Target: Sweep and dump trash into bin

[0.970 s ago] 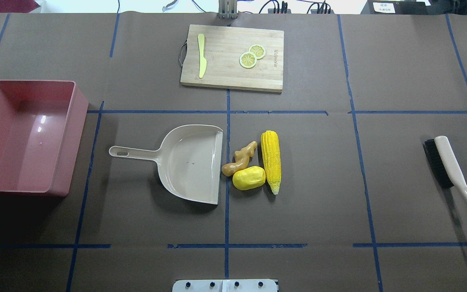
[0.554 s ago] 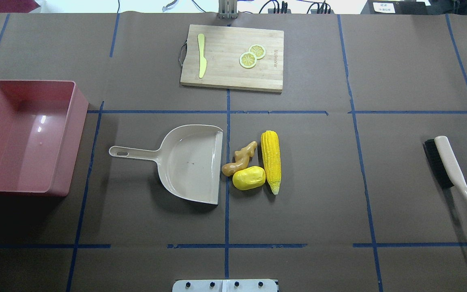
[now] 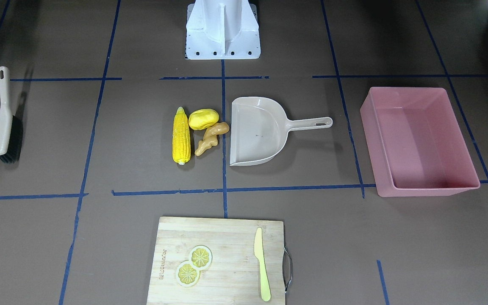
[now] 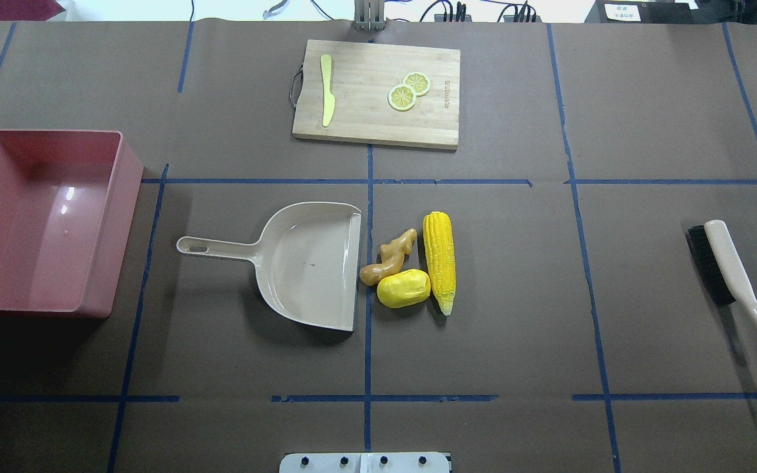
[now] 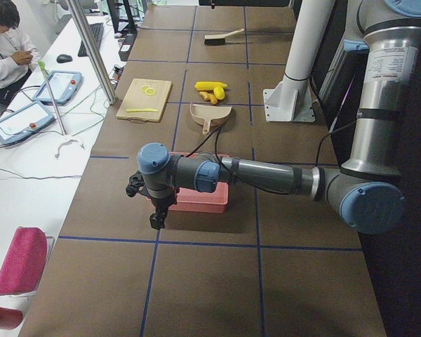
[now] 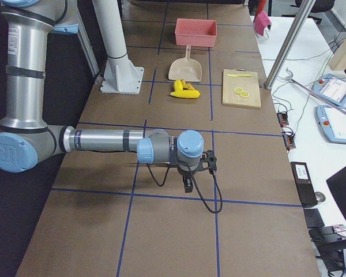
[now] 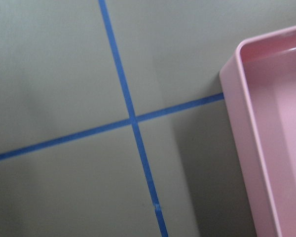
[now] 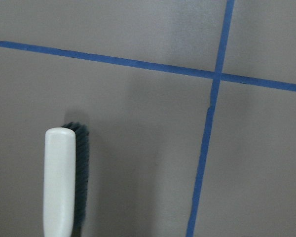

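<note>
The trash lies in a tight cluster at the table's middle: a yellow corn cob, a yellow potato-like piece and a tan ginger root, right at the open mouth of a beige dustpan. The pink bin stands empty at the left end. A beige brush lies at the right end. My left gripper hangs beside the bin's outer end; my right gripper hovers near the brush's head. Both show only in the side views, so I cannot tell whether they are open or shut.
A wooden cutting board at the far edge carries a pale knife and two lemon slices. The white robot base stands at the near edge. Blue tape lines grid the brown table. A person sits at a side desk.
</note>
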Controlling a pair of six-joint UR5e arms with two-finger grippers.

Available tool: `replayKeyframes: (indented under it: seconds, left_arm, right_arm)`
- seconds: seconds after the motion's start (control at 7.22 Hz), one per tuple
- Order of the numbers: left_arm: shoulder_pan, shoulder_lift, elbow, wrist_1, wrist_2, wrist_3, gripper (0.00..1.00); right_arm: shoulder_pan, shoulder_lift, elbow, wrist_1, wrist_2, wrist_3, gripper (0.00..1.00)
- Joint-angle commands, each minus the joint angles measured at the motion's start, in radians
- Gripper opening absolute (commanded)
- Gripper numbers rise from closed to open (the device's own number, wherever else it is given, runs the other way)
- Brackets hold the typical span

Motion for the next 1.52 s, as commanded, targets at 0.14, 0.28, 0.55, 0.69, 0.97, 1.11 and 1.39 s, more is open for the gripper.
replayKeyframes:
  seconds: [0.14, 0.28, 0.55, 0.69, 0.97, 1.11, 1.39]
  left_arm:
    - [0.002, 0.003, -0.003, -0.023, -0.004, -0.002, 1.0]
    - [0.002, 0.003, -0.003, -0.023, -0.005, -0.002, 1.0]
    - [0.002, 0.003, -0.003, -0.023, -0.006, -0.004, 1.0]
    - [0.002, 0.003, -0.006, -0.023, -0.006, -0.005, 1.0]
    - [0.002, 0.003, -0.006, -0.023, -0.007, -0.004, 1.0]
    - [0.002, 0.003, -0.007, -0.023, -0.006, -0.004, 1.0]
    - [0.002, 0.003, -0.01, -0.023, -0.006, -0.005, 1.0]
  right_arm:
    - [-0.295, -0.061, 0.159, 0.154, -0.128, 0.422, 1.0]
    - [-0.378, -0.119, 0.157, 0.345, -0.164, 0.599, 1.0]
    - [-0.533, -0.231, 0.138, 0.593, -0.276, 0.777, 1.0]
    - [-0.564, -0.239, 0.124, 0.598, -0.279, 0.784, 1.0]
    - [-0.616, -0.239, 0.07, 0.603, -0.279, 0.787, 0.99]
    - [-0.621, -0.239, 0.068, 0.602, -0.279, 0.787, 0.91]
    - [-0.624, -0.239, 0.05, 0.602, -0.279, 0.782, 0.17]
